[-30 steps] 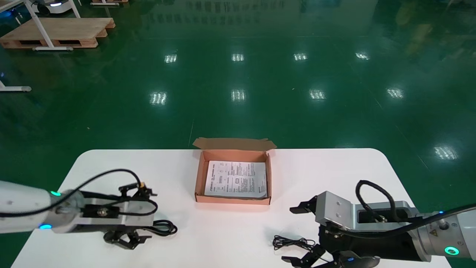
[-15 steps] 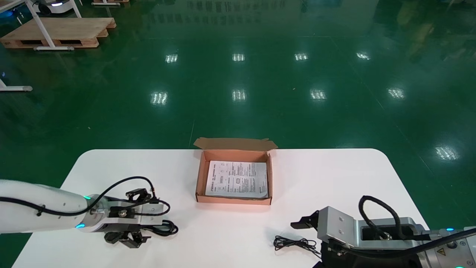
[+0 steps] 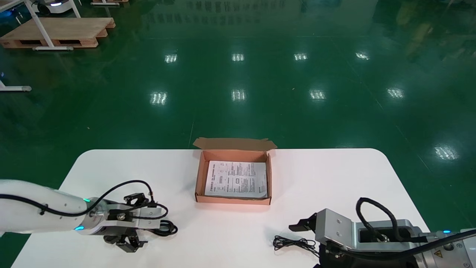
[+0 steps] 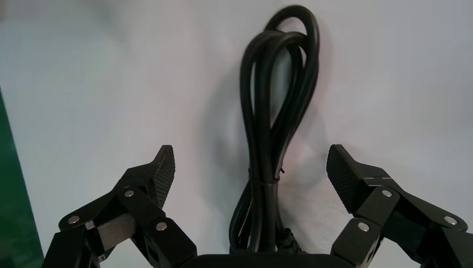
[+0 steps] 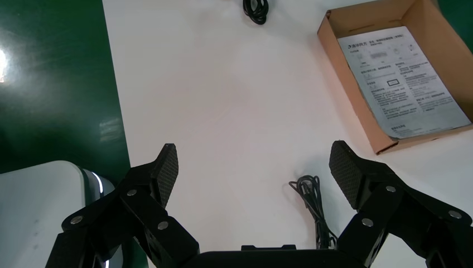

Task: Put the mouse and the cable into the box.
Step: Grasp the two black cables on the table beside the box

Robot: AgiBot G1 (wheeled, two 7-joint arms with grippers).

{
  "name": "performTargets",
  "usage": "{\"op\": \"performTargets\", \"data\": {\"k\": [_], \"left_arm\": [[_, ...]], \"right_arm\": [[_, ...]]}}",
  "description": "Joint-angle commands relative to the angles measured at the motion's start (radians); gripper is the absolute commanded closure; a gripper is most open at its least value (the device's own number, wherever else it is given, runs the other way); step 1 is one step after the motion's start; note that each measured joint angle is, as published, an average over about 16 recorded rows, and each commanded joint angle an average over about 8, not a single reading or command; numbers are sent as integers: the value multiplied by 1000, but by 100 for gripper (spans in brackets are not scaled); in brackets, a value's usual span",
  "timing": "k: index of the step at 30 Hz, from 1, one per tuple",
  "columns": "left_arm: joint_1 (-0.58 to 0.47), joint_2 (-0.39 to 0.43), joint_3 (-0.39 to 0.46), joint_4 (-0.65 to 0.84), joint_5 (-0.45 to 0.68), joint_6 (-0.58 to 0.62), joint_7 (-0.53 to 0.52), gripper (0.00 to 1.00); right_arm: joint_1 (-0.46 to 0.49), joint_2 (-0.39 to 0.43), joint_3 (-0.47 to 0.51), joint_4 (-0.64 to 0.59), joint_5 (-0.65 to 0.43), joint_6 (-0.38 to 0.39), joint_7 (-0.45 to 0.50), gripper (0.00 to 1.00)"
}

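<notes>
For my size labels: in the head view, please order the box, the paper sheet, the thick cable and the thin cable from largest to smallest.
1. box
2. paper sheet
3. thin cable and thick cable: not ranked, because the left gripper hides part of the thick one.

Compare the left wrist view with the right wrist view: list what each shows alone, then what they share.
Left wrist only: the open left gripper straddling the thick cable. Right wrist only: the open right gripper, the box holding a leaflet, a thin cord. Both: the thick cable, distant in the right wrist view, and the white table.
</notes>
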Motion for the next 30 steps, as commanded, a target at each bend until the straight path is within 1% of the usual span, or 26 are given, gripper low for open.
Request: {"op": "performTargets", "data": {"k": [1, 5, 10, 14, 18, 24, 30], "left_arm": [[0, 3, 4, 3, 6, 0, 3, 0], [1, 4, 6, 2, 10, 0, 1, 0], [2, 3, 6, 0, 10, 1, 0, 0], [2, 3, 6, -1, 11, 1, -1, 0], [2, 3, 6, -1, 11, 1, -1, 0], [2, 3, 6, -2, 11, 1, -1, 0], [2, 3, 6, -2, 11, 1, -2, 0]], "right_arm": [[-1, 1, 2, 0, 4, -1, 2, 0], [2, -10, -18, 13, -52, 16, -6, 0], [7, -71, -77, 5, -209, 70, -35, 0], [16, -145, -120, -54, -335, 139, -47, 0], [36, -219, -152, -139, -431, 199, -55, 0], [66, -300, -194, -260, -517, 232, -82, 0], [82, -330, -206, -342, -545, 257, -111, 0]]}}
